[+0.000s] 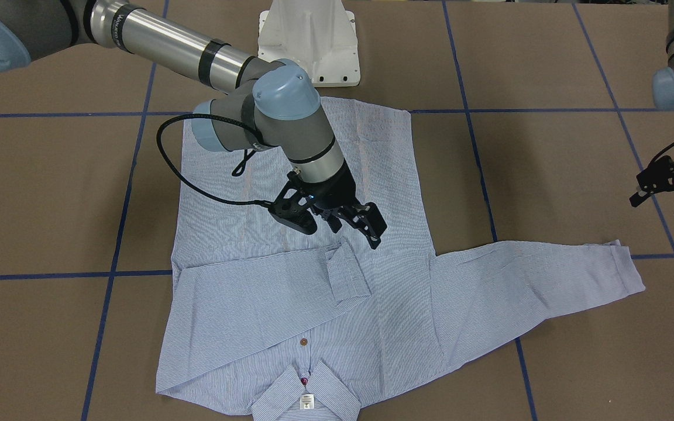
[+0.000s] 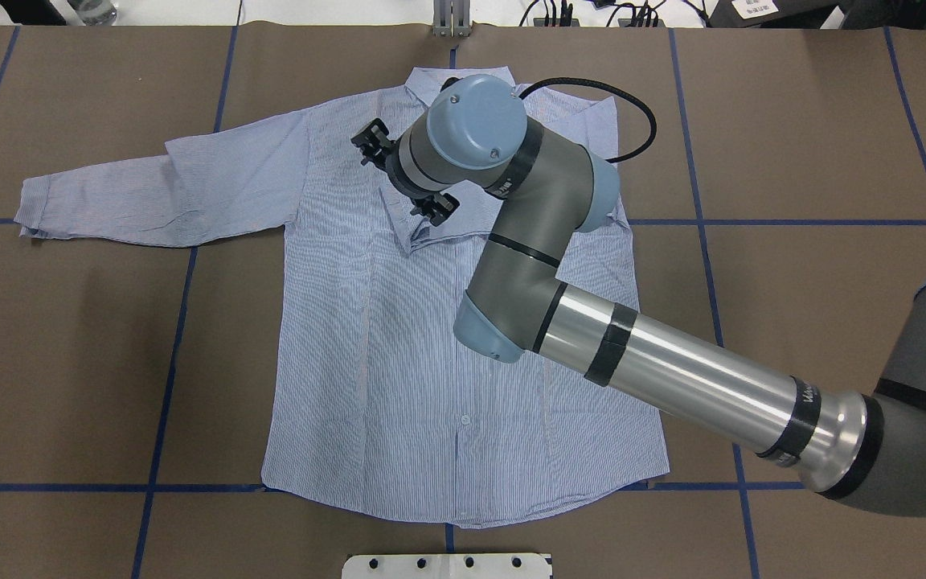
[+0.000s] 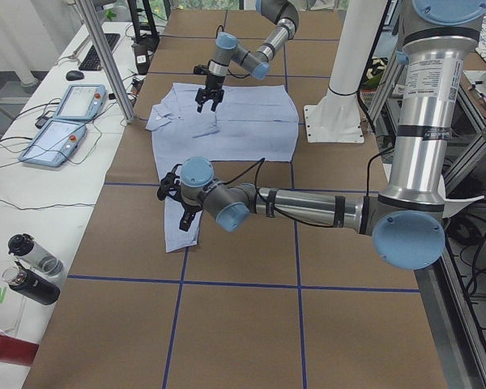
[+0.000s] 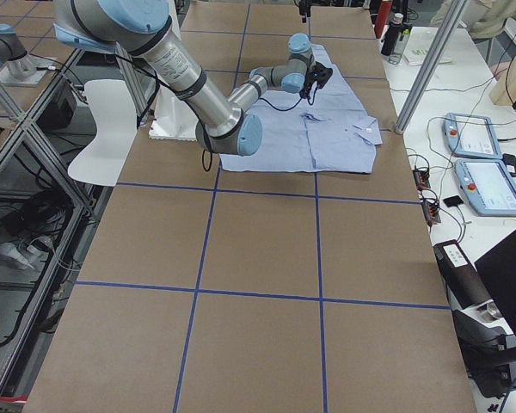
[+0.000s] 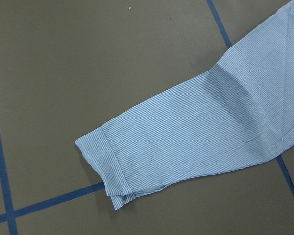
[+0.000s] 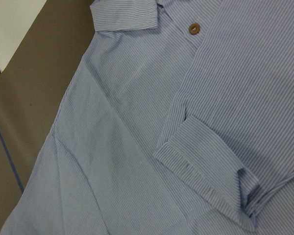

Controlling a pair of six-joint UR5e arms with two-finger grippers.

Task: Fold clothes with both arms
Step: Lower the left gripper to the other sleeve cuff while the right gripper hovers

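Jaws of both grippers stand released and grasp nothing. The left gripper [image 1: 663,202] hangs over the table [image 2: 69,362] near the end of the outstretched sleeve [image 2: 157,193]. The overhead view shows only a sliver of this gripper; the front-facing view shows its spread fingers. The left wrist view shows the sleeve cuff [image 5: 108,169] lying across a blue tape line [image 5: 49,203]. The striped shirt [image 2: 399,362] lies flat, front up, collar away from the robot. The right gripper [image 1: 337,227] hangs over the chest, just beside the folded sleeve [image 1: 243,304]. The right wrist view shows that sleeve's cuff [image 6: 206,171] and a brown button [image 6: 193,29]; in the overhead view the wrist hides the button.
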